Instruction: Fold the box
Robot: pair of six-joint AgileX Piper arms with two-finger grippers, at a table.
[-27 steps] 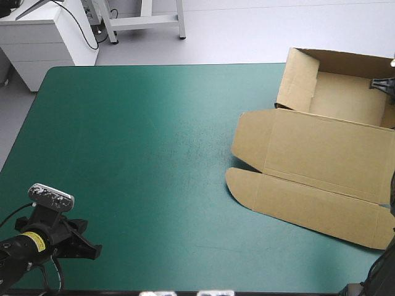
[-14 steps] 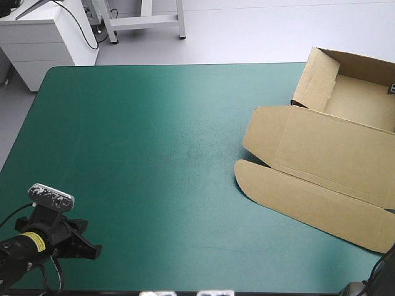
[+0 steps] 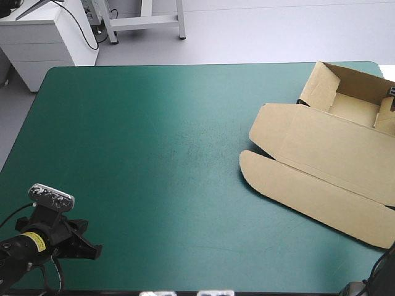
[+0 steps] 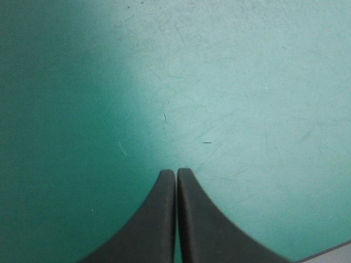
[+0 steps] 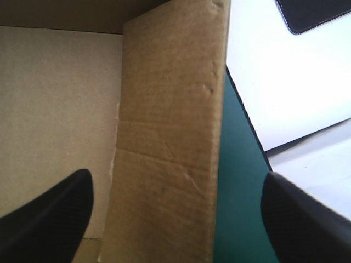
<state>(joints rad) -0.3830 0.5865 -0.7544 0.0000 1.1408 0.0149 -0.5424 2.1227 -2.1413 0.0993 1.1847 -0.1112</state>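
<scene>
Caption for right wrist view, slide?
Right jaws open, a raised wall of the box between them, by the table's edge.

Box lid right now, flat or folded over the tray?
Flat. The box has its lid spread on the teal-green cover; the tray stands open, walls raised.

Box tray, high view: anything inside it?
Only bare brown floor shows inside the box. The right gripper, open, straddles a wall, one finger over the floor. The tray's part past the picture's right edge is unseen.
</scene>
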